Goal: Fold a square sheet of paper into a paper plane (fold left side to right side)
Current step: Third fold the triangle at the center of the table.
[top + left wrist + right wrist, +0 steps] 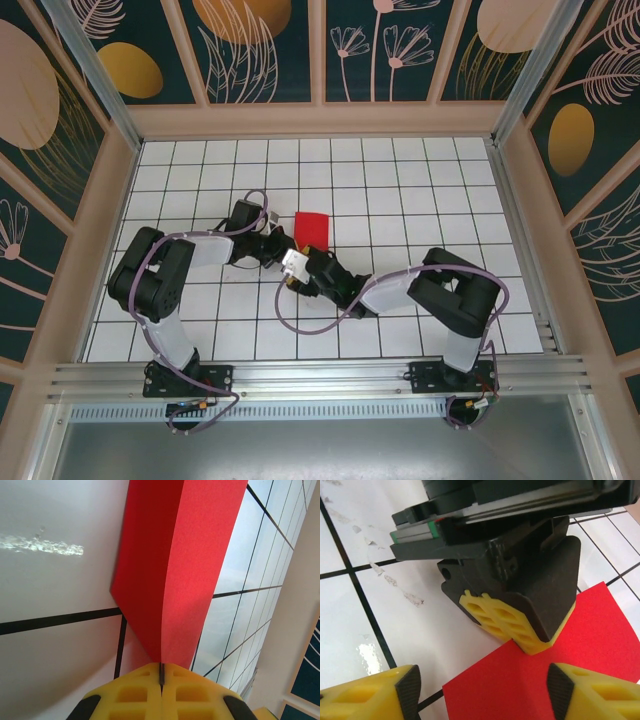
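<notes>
bright, even overhead light falls on the white gridded surface (pixel 400 190); we see only soft shadows under the arms (pixel 160 280). in the left wrist view a streaky glare patch (pixel 42 545) sits on the glossy tile, and the thin bright red square sheet of paper (pixel 170 570) shades darker on its left face. the right tool (pixel 480 692) has yellow fingertips (pixel 365 695) blurred near the lens.
</notes>
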`<state>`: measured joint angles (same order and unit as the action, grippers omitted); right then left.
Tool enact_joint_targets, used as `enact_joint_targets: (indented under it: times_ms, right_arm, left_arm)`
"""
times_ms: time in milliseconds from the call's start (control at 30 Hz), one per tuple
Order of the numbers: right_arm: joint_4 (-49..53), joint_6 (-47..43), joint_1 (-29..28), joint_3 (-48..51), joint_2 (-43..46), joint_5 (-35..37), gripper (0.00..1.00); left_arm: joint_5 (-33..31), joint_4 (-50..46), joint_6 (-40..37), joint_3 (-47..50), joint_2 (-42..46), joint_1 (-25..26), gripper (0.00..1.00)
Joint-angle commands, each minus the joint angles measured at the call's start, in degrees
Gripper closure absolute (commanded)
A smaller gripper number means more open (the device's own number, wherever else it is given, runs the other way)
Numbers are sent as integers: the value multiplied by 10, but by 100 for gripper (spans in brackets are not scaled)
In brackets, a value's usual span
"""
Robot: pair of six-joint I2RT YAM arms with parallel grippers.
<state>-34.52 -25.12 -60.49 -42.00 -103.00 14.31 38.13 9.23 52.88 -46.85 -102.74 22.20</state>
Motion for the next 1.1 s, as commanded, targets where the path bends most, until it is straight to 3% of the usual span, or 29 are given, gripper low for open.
enact_joint_targets:
  times_ms: [0,300,567,667,867,1067]
  right_arm:
    - [-7,-8,-4,-18,-6,8,35]
    - [34,4,-4,-32,-6,4,73]
    - [56,19,-3,-32,-2,3,100]
    - [67,26,-4,-29,0,-2,100]
    - [70,55,0,-14,8,-22,100]
    - [70,77,3,-8,8,-34,100]
  left_arm:
    - [2,4,4,2,16,4,100]
    - [0,3,4,2,14,5,100]
    - [-2,2,2,0,13,5,100]
    - [-3,-6,-6,-4,18,5,97]
    - [-22,-57,-44,-23,33,2,66]
    - [-43,-117,-82,-27,69,-18,53]
